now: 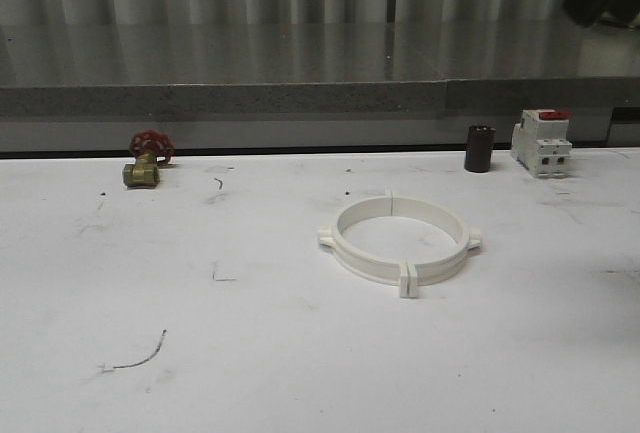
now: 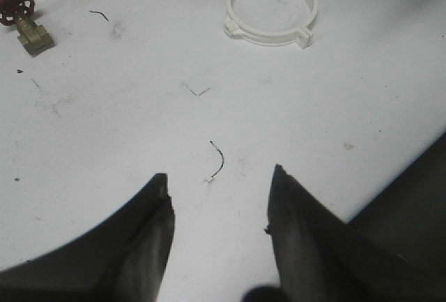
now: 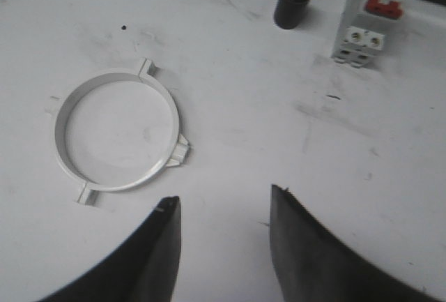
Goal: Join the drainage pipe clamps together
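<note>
The two white drainage pipe clamps (image 1: 400, 241) lie flat on the white table, a little right of centre, their end tabs meeting so that they form one closed ring. That ring (image 2: 272, 8) appears far ahead of my left gripper (image 2: 219, 176), which is open with nothing between its dark fingers. In the right wrist view the ring (image 3: 117, 132) lies ahead and to the left of my right gripper (image 3: 223, 201), also open and empty, hanging over bare table.
A brass valve with a red handwheel (image 1: 147, 159) sits at the back left. A dark cylinder (image 1: 479, 148) and a white circuit breaker with a red top (image 1: 541, 142) stand at the back right. A grey ledge (image 1: 300, 98) runs behind the table.
</note>
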